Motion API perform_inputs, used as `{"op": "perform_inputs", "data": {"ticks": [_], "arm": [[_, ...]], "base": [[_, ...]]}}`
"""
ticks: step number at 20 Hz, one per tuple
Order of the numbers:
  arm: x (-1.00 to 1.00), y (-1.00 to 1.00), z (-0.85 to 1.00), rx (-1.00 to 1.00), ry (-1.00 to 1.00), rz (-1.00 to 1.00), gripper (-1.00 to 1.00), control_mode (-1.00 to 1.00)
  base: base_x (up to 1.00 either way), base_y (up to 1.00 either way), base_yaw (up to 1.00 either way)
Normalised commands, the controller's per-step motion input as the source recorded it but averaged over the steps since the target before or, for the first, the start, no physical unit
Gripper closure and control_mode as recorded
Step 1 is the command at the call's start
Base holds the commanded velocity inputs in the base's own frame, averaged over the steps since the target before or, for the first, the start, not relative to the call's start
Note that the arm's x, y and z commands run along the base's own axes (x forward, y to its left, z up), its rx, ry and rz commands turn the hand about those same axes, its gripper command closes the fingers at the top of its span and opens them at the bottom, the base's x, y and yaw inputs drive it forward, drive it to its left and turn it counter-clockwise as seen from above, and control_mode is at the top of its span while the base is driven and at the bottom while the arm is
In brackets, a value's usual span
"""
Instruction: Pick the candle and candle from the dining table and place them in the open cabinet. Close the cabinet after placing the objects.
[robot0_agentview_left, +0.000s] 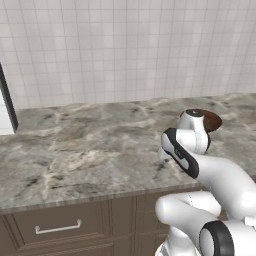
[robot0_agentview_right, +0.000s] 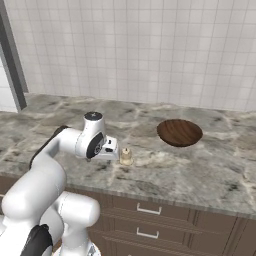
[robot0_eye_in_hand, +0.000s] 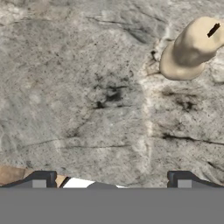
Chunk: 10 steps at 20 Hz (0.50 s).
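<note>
Early stage, nothing stowed yet. Claw (robot0_eye_in_hand: 111, 183) spread wide, empty, hovering over the stone table (robot0_agentview_right: 210, 175). Cream candle (robot0_agentview_right: 126, 156) upright on table just beside it, left of brown bowl (robot0_agentview_right: 179, 132). Grab, stow, close cabinet pending.

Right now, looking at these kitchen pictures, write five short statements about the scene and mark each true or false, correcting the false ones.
1. The cream candle stands upright on the stone countertop. True.
2. The gripper holds the candle. False: its jaws are open and empty, the candle apart from them.
3. The brown bowl lies upside down on the floor. False: it sits on the countertop.
4. A drawer below the countertop is shut. True.
5. The candle sits inside the bowl. False: it stands beside it.
</note>
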Motion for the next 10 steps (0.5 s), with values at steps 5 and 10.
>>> {"op": "perform_inputs", "data": {"ticks": [5,10], "arm": [[-0.05,0.0,-0.09,0.0,0.0,0.0,-1.0,-1.0],[-0.09,-0.02,-0.31,-0.01,0.0,0.0,-1.0,-1.0]], "base": [[0.0,0.0,0.0],[0.0,0.0,0.0]]}}
